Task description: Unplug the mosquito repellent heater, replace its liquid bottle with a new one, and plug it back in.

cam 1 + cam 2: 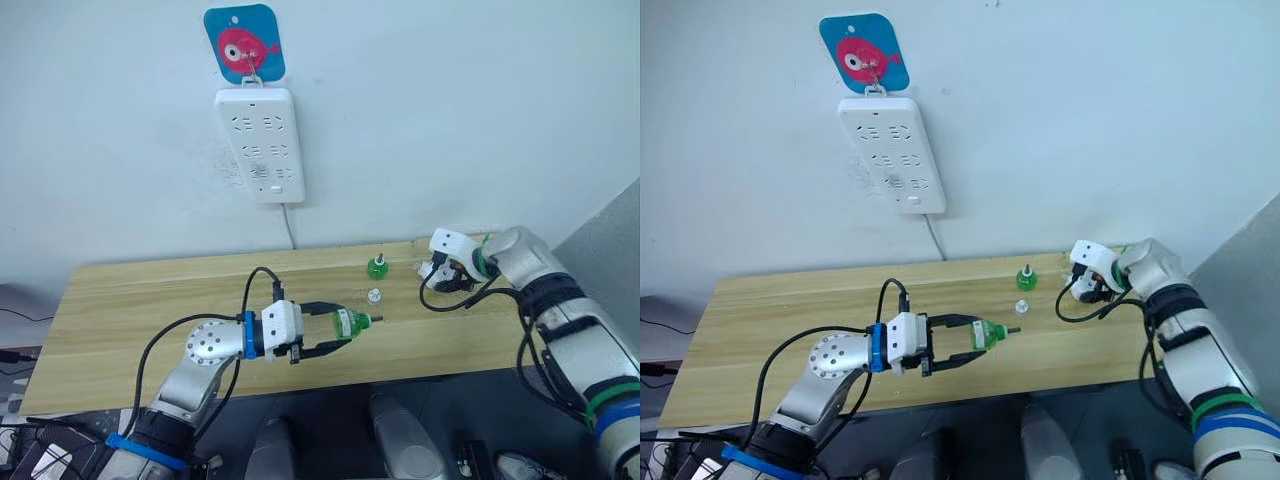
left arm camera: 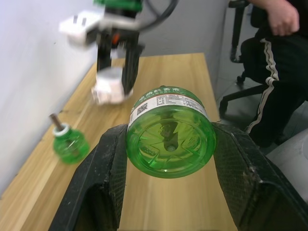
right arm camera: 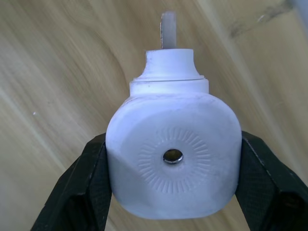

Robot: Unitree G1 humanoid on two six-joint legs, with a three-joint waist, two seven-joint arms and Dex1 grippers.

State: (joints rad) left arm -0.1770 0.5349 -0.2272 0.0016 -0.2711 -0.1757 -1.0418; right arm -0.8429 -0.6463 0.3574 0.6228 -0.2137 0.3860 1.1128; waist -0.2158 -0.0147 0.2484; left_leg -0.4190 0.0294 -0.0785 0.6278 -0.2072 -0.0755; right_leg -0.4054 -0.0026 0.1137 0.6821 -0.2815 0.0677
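The new one (image 1: 346, 322), a translucent green bottle, lies sideways in my left gripper (image 1: 350, 327), which is shut on it above the table's front edge. Its neck points right with a wick showing and no cap on it. A small whitish cap (image 1: 374, 296) sits on the table just beyond. The capless liquid bottle (image 1: 377, 266) stands upright farther back. At the right end, my right gripper (image 1: 442, 272) is shut on the white mosquito repellent heater (image 3: 173, 154), held low over the wood with its round vent facing the wrist camera.
A white power strip (image 1: 260, 145) hangs on the wall from a blue fish hook (image 1: 245, 42), its cable dropping behind the wooden table (image 1: 150, 300). A person sits on a chair (image 2: 279, 72) past the table's right end.
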